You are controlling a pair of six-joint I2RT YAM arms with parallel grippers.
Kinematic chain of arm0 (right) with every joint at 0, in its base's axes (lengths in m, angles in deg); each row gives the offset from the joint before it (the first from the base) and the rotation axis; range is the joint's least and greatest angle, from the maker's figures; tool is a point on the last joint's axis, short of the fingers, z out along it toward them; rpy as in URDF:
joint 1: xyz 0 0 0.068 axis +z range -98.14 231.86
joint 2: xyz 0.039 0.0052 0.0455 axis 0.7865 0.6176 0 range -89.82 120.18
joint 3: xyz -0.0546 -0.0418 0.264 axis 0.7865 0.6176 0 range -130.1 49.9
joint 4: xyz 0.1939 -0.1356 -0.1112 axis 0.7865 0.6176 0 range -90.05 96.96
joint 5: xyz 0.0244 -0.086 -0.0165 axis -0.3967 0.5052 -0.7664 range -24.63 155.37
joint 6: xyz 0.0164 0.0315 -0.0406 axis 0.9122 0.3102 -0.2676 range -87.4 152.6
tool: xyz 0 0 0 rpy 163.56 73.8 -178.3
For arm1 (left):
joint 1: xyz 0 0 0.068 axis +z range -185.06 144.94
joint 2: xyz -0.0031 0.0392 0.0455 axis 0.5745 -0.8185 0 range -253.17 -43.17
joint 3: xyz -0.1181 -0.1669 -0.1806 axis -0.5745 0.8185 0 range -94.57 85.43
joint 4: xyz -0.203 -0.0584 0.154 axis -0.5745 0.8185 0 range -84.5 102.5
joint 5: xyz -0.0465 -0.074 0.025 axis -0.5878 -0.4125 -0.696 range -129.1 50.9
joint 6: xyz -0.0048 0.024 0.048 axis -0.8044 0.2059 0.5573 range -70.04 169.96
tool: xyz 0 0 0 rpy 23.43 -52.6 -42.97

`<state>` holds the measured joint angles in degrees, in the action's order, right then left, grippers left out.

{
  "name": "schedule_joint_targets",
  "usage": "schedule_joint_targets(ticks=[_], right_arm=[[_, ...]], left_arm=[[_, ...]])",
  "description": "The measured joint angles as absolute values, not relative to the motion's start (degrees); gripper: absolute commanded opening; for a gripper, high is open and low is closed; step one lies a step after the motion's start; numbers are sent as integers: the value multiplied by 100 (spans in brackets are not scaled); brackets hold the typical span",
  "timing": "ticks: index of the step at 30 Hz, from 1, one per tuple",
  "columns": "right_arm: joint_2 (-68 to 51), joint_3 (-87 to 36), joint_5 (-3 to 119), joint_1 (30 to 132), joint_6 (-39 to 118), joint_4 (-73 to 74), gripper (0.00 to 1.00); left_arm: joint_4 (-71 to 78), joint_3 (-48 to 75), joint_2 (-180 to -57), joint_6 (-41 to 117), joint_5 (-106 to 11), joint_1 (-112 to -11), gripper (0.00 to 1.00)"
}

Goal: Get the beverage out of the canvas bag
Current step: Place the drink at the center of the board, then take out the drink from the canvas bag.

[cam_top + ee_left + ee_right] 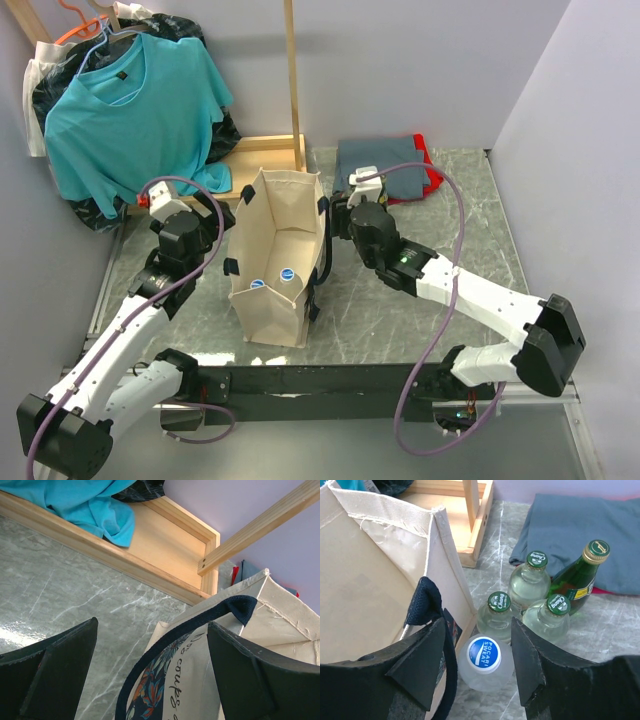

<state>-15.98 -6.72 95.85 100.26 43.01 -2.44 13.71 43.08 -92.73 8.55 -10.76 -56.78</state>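
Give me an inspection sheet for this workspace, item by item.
Surface: grey marbled table, no damage seen.
Job's things: canvas bag upright and open, two blue-capped bottles inside.
Clutter: beside the bag, three clear green-capped bottles, one dark green bottle, one Pocari Sweat bottle; folded grey cloth behind.
Grippers: left gripper open at the bag's strap; right gripper open at the opposite rim.
Cables: purple cables loop along both arms.
Surroundings: wooden rack, teal T-shirt, lilac walls.

The grey marbled table (400, 310) carries the canvas bag (270, 320). Five bottles (527, 582) stand just right of the bag, a folded grey cloth (385, 160) lies beyond them, and a wooden frame (265, 148) sits behind the bag.
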Motion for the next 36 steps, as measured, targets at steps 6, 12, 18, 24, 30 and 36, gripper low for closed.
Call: schedule_joint_targets(ticks=[6,12,18,24,30,36], right_arm=[[-1792,-683,9579,10026,4277,-213,63],[-2094,-821,9502,10033,4212,-185,63],[-2262,-1181,8973,10037,4098,1,66],[-2240,-1765,8368,10037,3991,438,67],[-1952,-2405,7723,10048,3871,960,68],[-1337,-3197,7153,10162,3735,1645,68]], left_arm=[[1371,4308,-9273,853,-1076,-5678,96],[1450,4310,-9173,807,-973,-5678,96],[1437,4476,-8655,735,-759,-5678,96],[1463,4476,-8701,676,-709,-5678,96],[1478,4476,-8716,676,-711,-5678,96],[1480,4476,-8793,678,-713,-5678,96]])
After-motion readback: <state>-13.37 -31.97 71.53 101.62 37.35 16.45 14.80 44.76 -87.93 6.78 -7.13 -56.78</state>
